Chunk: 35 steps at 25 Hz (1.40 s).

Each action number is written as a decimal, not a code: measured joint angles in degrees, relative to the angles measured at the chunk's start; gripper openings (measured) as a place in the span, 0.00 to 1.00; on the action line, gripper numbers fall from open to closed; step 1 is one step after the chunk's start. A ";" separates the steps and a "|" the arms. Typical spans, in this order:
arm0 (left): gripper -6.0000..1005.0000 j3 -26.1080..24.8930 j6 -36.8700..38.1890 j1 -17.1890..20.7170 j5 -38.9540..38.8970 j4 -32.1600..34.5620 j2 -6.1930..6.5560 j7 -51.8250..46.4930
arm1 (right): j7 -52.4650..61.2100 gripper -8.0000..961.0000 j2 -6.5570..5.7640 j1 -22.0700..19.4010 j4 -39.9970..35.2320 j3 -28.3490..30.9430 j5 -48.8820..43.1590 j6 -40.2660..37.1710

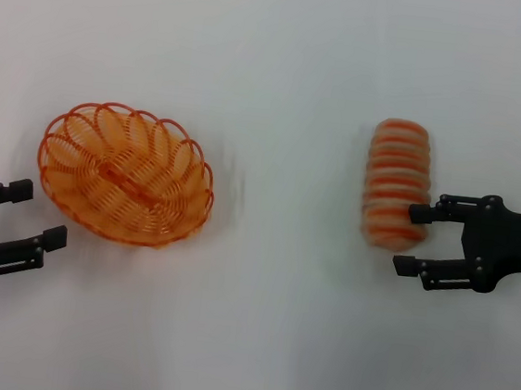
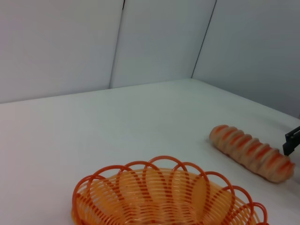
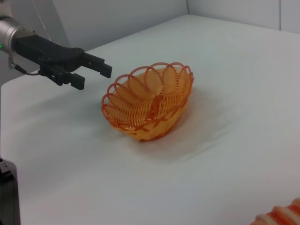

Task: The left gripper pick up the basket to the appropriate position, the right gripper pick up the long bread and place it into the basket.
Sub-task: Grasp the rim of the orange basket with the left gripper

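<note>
White table [image 1: 256, 325] fills the head view, plain matte top, w/ a dark edge strip at 6 o'clock. Left wrist view shows the room behind: pale grey wall panels [image 2: 154, 42] w/ dark vertical seams, meeting the table's far edge. Right wrist view shows the same sort of panels beyond the table, plus the table's rounded corner and a dark bit of floor below it.

Head view: basket [image 1: 125, 173] sits at 9 o'clock of centre, resting on the table, nothing in it. Long bread [image 1: 396, 182] lies at 3 o'clock, well apart from the basket, long axis running 12 to 6.

Left gripper [image 1: 23, 217] at 8 o'clock, jaws spread wide, holding nothing, tips just beside the basket's near-left rim, not touching. Right gripper [image 1: 414, 239] at 4 o'clock, jaws parted, holding nothing; upper finger tip overlaps the bread's lower end, lower finger just below it. Contact can't be told.

Only the right wrist view shows the left gripper [image 3: 91, 72] side-on, hovering above the table beside the basket [image 3: 149, 101], w/ its silver wrist; the bread [image 3: 283, 216] shows only as a sliver there. Only the left wrist view shows the bread [image 2: 251, 152] lying flat full length, beyond the basket [image 2: 164, 197] rim, w/ a black finger tip of the right gripper [image 2: 292, 140] at its right, nearer end.
</note>
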 joint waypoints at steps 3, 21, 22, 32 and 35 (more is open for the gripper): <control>0.85 -0.02 -0.14 0.00 0.00 0.00 0.00 0.01 | 0.01 0.87 0.00 0.00 0.00 0.02 0.00 0.01; 0.85 -5.96 -4.93 -4.80 -1.15 -0.09 0.27 -14.80 | 0.25 0.87 0.41 0.89 0.09 2.07 0.36 -0.28; 0.85 -5.79 -6.89 -6.33 -0.88 -0.05 0.70 -20.37 | 0.27 0.87 0.46 1.01 0.09 2.26 0.36 -0.35; 0.85 0.59 -15.53 -11.90 4.25 5.01 2.23 -41.22 | 3.55 0.87 0.33 3.62 -0.10 2.33 0.02 -0.61; 0.85 3.21 -16.48 -14.37 8.47 5.95 3.01 -46.44 | 4.50 0.87 0.19 4.28 -0.21 2.01 0.01 -0.66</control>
